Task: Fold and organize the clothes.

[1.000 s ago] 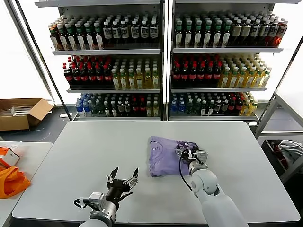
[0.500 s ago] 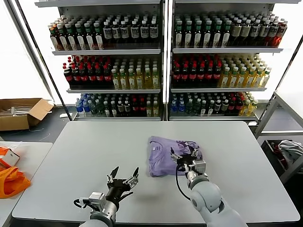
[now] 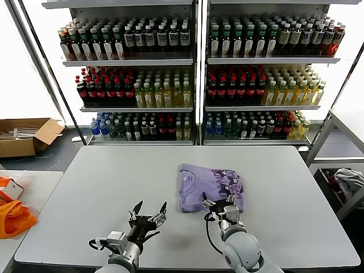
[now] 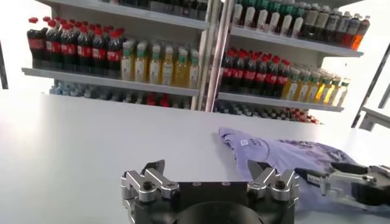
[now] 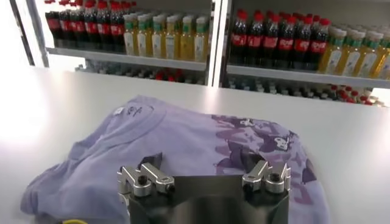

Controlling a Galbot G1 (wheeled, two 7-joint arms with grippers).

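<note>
At about one o'clock from the centre of the grey table lies the folded lavender T-shirt, a compact rectangle with its collar and neck label toward eleven o'clock and a dark purple cartoon print across its three-o'clock half. The right gripper hangs at the shirt's six-o'clock edge, its fingers spread wide and holding nothing; in its own wrist view the cloth fills the space just ahead of the jaws. The left gripper waits near the table's six-o'clock rim, well apart from the shirt, also wide and empty.

The fold looks nearly finished, so the step in hand is probably tidying or squaring the bundle. To do it well, the right gripper should come in low and flat, taking all layers at the hem together so the stack does not peel apart, and press rather than drag.

The knit is thin, soft and matte, with rounded, slightly puffed fold edges and a few shallow wrinkles. It will likely slide easily on the smooth tabletop.
</note>
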